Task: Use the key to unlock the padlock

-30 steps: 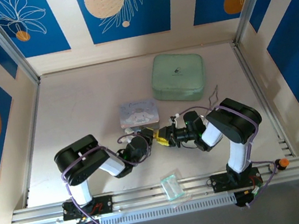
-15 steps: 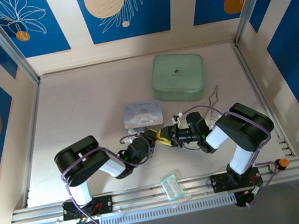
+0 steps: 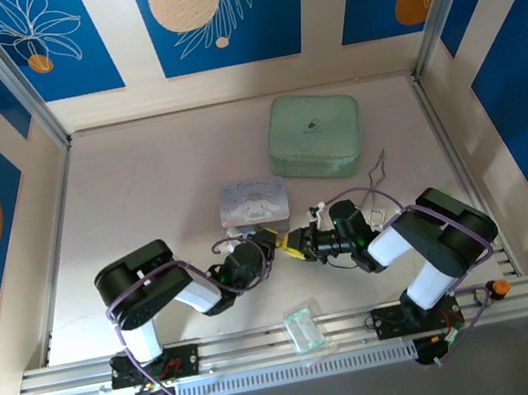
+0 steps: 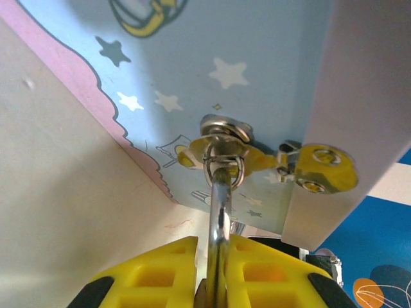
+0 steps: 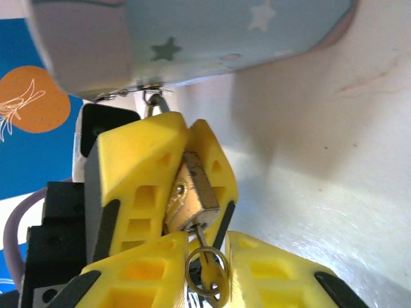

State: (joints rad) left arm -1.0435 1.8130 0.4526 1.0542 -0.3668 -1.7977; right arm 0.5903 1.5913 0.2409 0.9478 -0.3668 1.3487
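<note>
The padlock [image 5: 189, 192] is held off the table [image 3: 160, 184], just in front of the pastel cartoon tin [image 3: 252, 200], near the middle of the table's near half. It is clamped between the yellow fingers of the left gripper [image 3: 269, 240]: in the right wrist view its brass body is seen pinched between those fingers, and in the left wrist view its silver shackle [image 4: 218, 218] is seen running up from between them and passing through the clasp [image 4: 221, 144] on the tin's side. The tin is thereby kept closed, so what lies in it is hidden. The key [image 5: 200, 247] is seen at the underside of the padlock's body, with its ring [image 5: 207, 273] hanging between the fingers of the right gripper [image 3: 296, 246]. Those fingers are drawn close on either side of the ring, but whether the key is actually pinched cannot be told. The two grippers are met tip to tip in the top view. A pale green case [image 3: 315, 135] is set farther back, to the right, with its lid shut. A clear plastic packet [image 3: 304, 328] is lying at the near edge between the two arm bases; its contents cannot be made out.
</note>
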